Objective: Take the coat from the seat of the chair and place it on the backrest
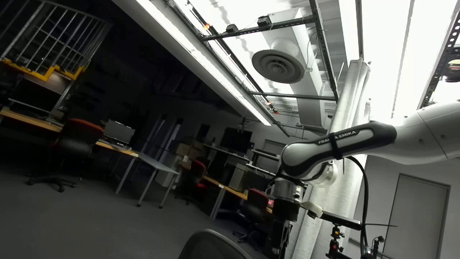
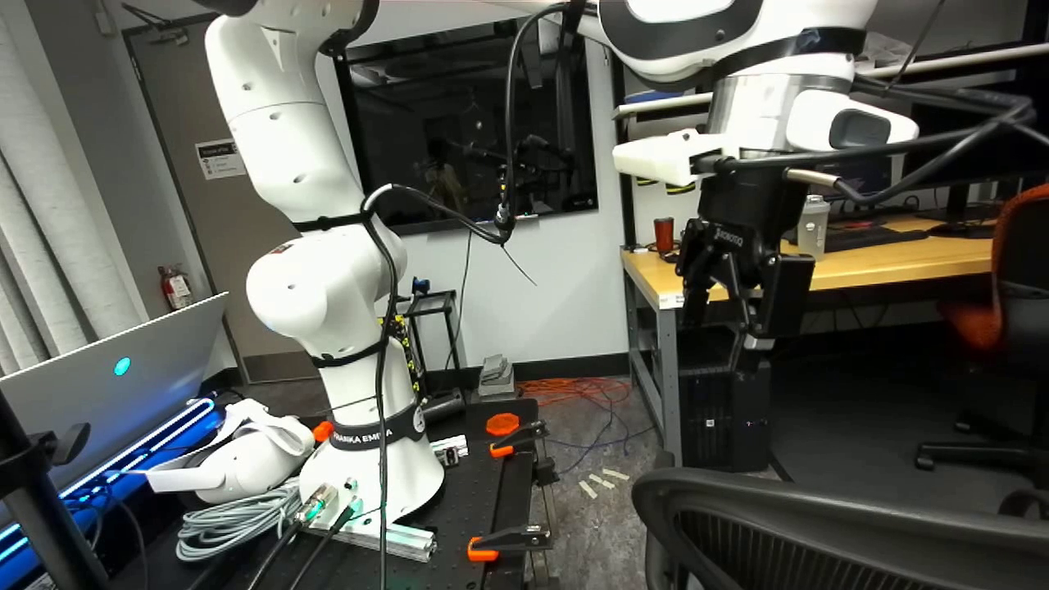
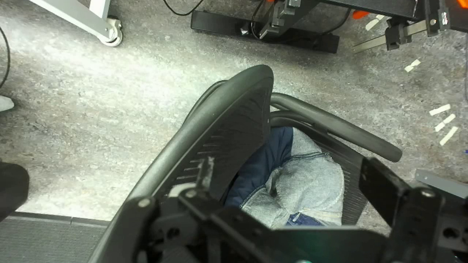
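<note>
Wrist view shows the gripper (image 3: 290,177) with its fingers (image 3: 382,186) spread wide apart above the coat (image 3: 307,179), which lies crumpled on the seat (image 3: 351,197) of the dark chair (image 3: 162,168), pale grey-blue cloth beside a dark blue part next to the backrest (image 3: 234,135). An armrest (image 3: 343,129) runs just beyond the coat, and past it short pale strips (image 3: 449,136) lie on the mottled floor (image 3: 120,138). In an exterior view the gripper hangs higher than the backrest's rounded top edge, in front of a desk (image 2: 893,264) bearing a red cup (image 2: 664,235) and a pale bottle (image 2: 813,225), and the arm's base (image 2: 406,483) stands well apart, beside a headset (image 2: 254,460).
</note>
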Action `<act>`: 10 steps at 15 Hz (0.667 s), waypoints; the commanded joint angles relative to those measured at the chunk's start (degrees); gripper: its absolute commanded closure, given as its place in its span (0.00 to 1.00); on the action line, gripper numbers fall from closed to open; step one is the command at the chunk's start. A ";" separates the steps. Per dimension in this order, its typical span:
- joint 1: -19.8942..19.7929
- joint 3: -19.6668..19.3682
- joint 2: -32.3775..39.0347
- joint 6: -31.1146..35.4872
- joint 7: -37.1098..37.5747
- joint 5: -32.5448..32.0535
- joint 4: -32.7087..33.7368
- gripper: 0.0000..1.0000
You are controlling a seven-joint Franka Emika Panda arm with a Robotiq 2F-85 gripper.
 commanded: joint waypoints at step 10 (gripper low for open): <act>-1.50 2.01 0.55 1.84 0.11 0.07 -0.02 0.00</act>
